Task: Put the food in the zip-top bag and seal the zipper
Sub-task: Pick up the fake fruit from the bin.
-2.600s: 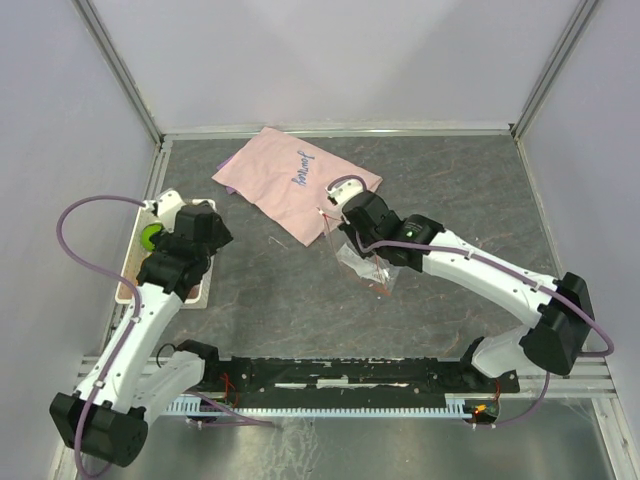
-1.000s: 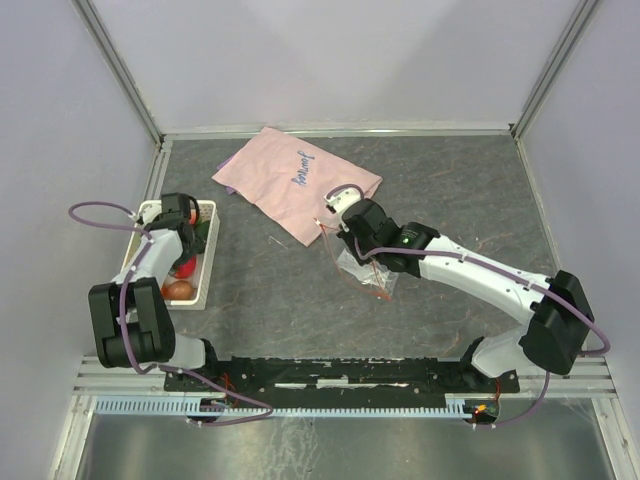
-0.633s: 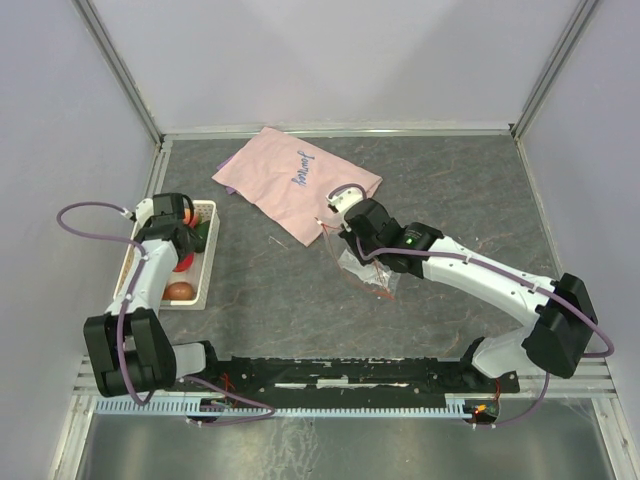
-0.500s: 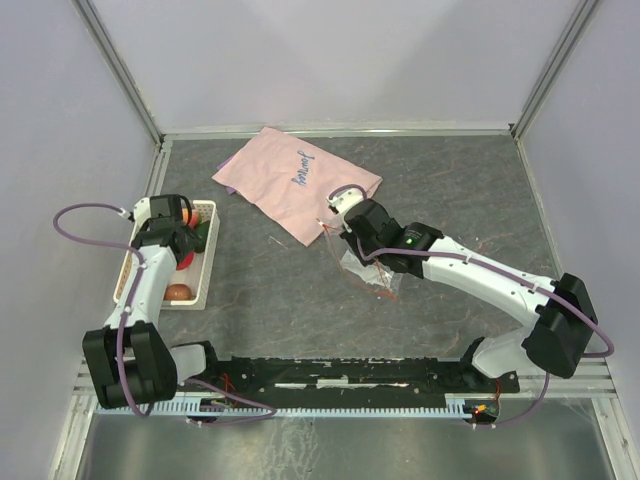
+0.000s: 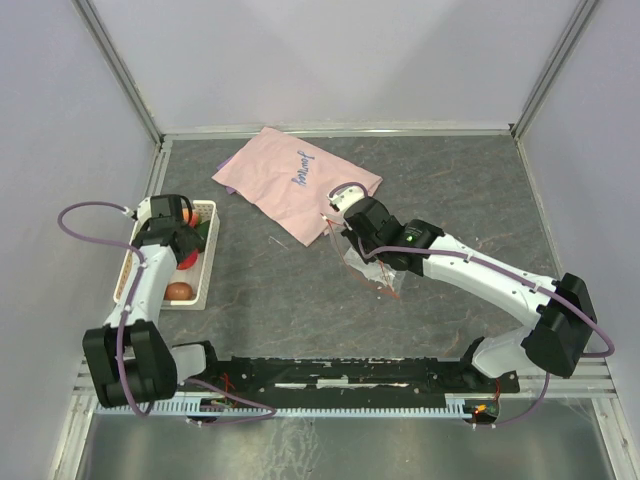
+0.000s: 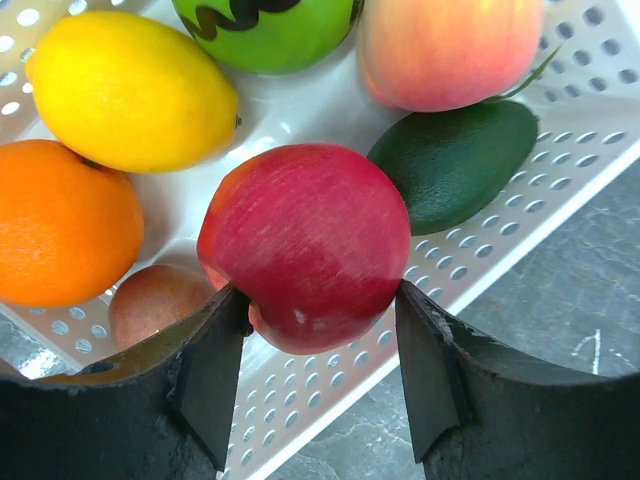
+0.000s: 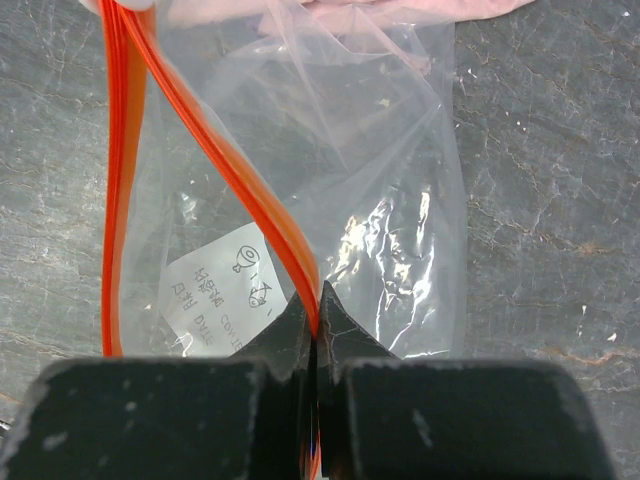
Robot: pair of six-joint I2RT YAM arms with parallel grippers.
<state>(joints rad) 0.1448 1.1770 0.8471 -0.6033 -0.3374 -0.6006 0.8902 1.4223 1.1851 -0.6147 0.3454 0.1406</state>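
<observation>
My left gripper [image 6: 320,294] is in the white slotted basket [image 6: 560,110], with both fingers pressed against the sides of a red fruit [image 6: 305,245]. Around it lie a yellow fruit [image 6: 130,90], an orange one [image 6: 60,225], a bright green one [image 6: 265,30], a peach one [image 6: 450,50], a dark green one [image 6: 455,160] and a brown one [image 6: 150,305]. My right gripper [image 7: 318,310] is shut on the red-orange zipper strip [image 7: 215,150] of the clear zip-top bag [image 7: 380,180]. The bag hangs open and empty over the table middle [image 5: 368,265].
The pink cloth with blue writing [image 5: 290,180] lies just behind the bag, its edge touching the bag's far end [image 7: 400,10]. The basket [image 5: 205,290] stands at the table's left edge by the wall. Grey stone tabletop lies between basket and bag.
My left arm has folded back and its gripper has come down into the basket around the red fruit. My right gripper has barely moved, and the bag is where it was.
</observation>
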